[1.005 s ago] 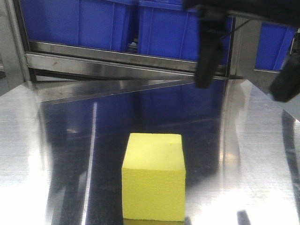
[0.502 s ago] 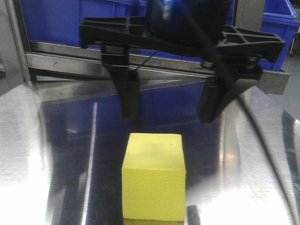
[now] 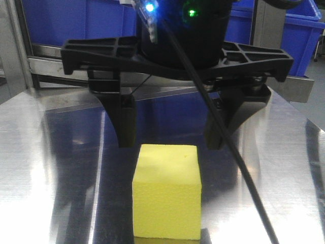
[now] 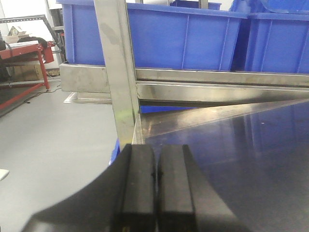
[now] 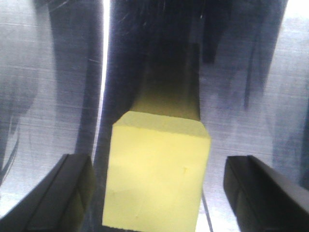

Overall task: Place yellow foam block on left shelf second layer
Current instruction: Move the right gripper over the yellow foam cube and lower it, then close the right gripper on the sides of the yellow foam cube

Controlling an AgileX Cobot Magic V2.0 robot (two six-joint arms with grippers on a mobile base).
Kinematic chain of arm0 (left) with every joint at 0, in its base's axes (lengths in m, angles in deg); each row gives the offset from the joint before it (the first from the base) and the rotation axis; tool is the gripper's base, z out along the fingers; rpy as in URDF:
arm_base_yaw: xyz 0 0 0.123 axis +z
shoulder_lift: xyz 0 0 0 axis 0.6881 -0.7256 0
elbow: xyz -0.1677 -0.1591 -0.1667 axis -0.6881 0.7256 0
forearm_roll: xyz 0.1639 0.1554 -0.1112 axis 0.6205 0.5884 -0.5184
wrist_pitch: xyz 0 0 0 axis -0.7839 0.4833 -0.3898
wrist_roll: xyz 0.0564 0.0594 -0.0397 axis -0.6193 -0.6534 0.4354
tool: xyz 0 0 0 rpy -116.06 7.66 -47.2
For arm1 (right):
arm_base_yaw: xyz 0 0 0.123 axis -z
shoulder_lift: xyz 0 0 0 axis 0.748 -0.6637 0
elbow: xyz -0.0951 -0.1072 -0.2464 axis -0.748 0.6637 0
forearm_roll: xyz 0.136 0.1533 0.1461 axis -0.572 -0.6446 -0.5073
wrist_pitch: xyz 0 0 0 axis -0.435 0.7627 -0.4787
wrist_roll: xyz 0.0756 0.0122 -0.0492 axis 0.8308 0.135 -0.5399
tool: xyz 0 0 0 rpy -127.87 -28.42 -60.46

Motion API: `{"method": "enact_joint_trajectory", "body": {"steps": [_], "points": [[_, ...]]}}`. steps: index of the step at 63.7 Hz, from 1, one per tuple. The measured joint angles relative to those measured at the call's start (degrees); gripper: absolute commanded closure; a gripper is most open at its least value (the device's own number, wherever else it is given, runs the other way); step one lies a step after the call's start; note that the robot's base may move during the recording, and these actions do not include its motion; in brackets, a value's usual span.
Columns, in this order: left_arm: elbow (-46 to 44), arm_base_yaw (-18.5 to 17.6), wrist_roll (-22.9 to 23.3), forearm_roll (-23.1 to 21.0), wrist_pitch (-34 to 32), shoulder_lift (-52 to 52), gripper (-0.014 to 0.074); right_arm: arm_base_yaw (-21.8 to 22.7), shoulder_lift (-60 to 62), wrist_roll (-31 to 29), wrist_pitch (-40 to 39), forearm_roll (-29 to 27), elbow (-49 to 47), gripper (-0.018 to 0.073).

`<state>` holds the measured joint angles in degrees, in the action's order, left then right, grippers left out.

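The yellow foam block [image 3: 167, 190] stands on the shiny metal table [image 3: 45, 168], near its front edge. My right gripper [image 3: 170, 142] hangs wide open just above and behind the block, one black finger on each side. In the right wrist view the block [image 5: 154, 176] lies between the two fingers [image 5: 58, 193], with gaps on both sides. My left gripper [image 4: 155, 159] is shut and empty at the table's left corner; the block does not show in its view.
A metal shelf rail [image 3: 101, 63] runs across the back with blue plastic bins [image 3: 81, 23] on it. A steel upright post [image 4: 118, 72] stands at the table's left corner. A black cable [image 3: 238, 168] hangs from the right gripper past the block.
The right gripper has swung in from the upper right, come to the middle and dropped lower, so that its open fingers now flank the block's top. The block has not moved.
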<state>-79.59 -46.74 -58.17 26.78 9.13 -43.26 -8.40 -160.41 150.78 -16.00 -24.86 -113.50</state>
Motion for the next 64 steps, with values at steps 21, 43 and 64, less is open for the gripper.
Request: {"method": "enact_joint_trajectory", "body": {"steps": [21,43,64], "points": [[0.00,0.00,0.00,0.00,0.00,0.00,0.0473,0.00,-3.74,0.22,0.00,0.00,0.00,-0.0078],[0.00,0.00,0.00,0.00,0.00,0.00,0.0473,0.00,-5.37,0.22,-3.66,-1.55,3.02,-0.0076],[0.00,0.00,0.00,0.00,0.00,0.00,0.0473,0.00,-5.37,0.25,-4.92,-1.78,3.56,-0.0058]]}}
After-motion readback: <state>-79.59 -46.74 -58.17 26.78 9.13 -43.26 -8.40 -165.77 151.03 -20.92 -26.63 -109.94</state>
